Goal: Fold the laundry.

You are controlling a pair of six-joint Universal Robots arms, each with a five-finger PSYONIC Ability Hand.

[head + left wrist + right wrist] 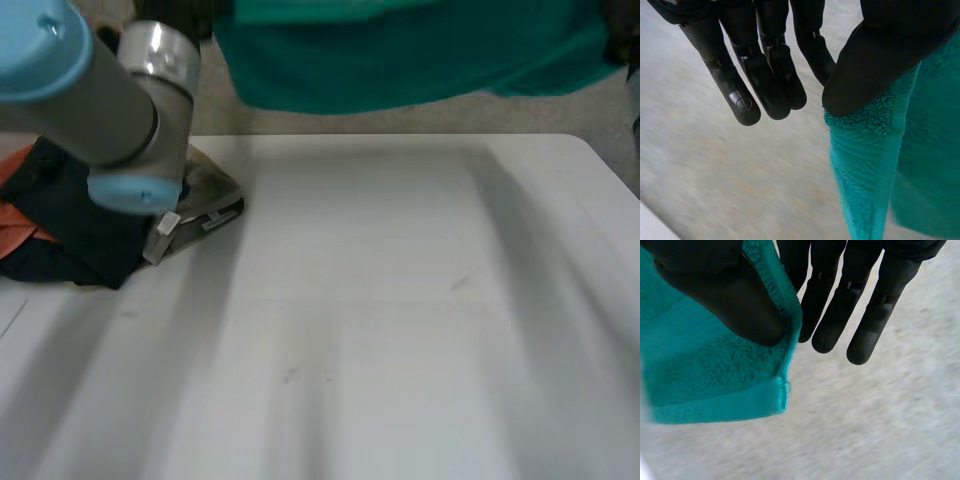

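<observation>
Towel (400, 60) hangs pinched by left robot hand (890, 50) and right robot hand (730, 300).

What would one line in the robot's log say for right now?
left hand: pinching teal towel edge | right hand: pinching it near corner | clothes pile: on white table

the white table (400, 300) fills most of the head view; its top is smooth, with 2 small dark marks, 1 mark (460, 283) toward the right and 1 mark (290, 375) nearer the camera; its far edge runs straight across to a rounded corner (590, 148) at the right; beyond that edge stands a pale grey-beige wall (400, 120); both wrist views look across at the same speckled wall (715, 175).
</observation>
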